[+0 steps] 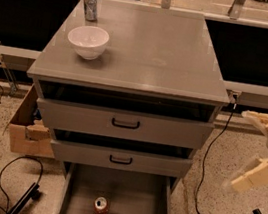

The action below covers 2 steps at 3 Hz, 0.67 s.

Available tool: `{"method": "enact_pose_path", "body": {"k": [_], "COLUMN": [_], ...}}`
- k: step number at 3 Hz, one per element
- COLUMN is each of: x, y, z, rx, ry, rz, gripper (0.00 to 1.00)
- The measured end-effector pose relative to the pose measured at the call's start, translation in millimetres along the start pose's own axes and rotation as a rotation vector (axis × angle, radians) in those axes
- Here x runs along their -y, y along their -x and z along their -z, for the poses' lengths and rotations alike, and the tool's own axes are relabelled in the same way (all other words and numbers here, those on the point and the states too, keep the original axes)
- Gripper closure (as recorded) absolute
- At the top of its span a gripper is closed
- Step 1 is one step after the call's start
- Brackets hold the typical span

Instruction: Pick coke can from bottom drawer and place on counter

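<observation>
Coke can: upright on the floor of the bottom drawer, which stands pulled out; near edge, slightly left of middle.
Claw: off the right side of the cabinet, over the speckled floor, well apart from the coke can, farther and higher than it; fingers spread wide, holding nothing.
Tabletop: carries a white bowl at left and a silver can at the far left corner.
Cardboard box: on the floor, left of the cabinet.
</observation>
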State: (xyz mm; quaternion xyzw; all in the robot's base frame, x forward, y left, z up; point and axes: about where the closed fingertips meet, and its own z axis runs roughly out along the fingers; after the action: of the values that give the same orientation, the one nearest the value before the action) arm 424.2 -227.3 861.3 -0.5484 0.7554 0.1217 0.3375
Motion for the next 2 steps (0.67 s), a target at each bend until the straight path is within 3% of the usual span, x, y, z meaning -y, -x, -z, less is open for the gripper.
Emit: {"method": "enact_pose_path", "body": {"k": [1, 2], "x": [0, 6], "y": [2, 9], "z": [-1, -33], "rx": [-0.001, 0.074], "ry": [0.004, -0.04], "rz": [0.004, 0.027], "gripper": [0.0, 0.0]}}
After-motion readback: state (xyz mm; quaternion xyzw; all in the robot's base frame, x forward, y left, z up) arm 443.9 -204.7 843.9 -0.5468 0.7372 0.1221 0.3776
